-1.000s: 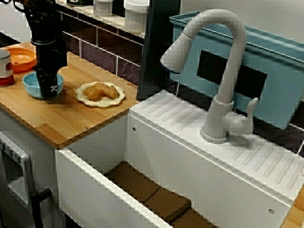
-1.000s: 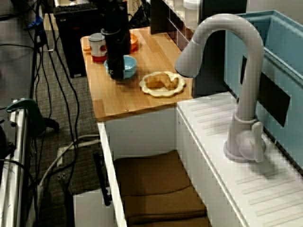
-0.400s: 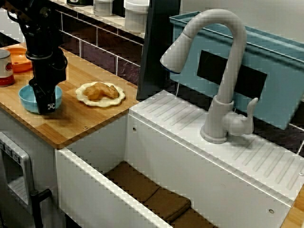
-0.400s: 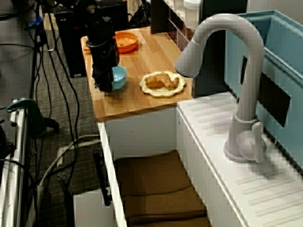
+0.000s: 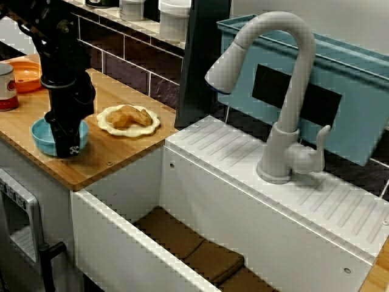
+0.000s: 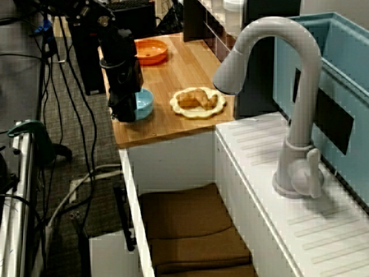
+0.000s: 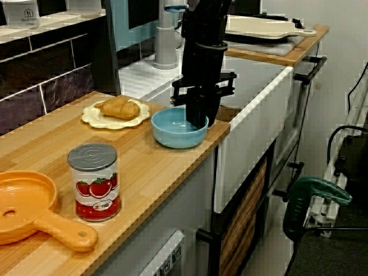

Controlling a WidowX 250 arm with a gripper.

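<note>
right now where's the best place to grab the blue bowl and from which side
Probably the rim, from straight above. The blue bowl sits upright and open on the wooden counter, so its thin wall suits a pinch, one tip inside and one outside. The claw straddles its sink-side rim.

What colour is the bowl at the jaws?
The bowl is plain light blue, clearest in the low view from the side.

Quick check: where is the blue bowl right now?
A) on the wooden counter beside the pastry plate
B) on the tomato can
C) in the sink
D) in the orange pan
A: the blue bowl rests on the wooden counter beside the pastry plate, with the gripper at its rim.
</note>
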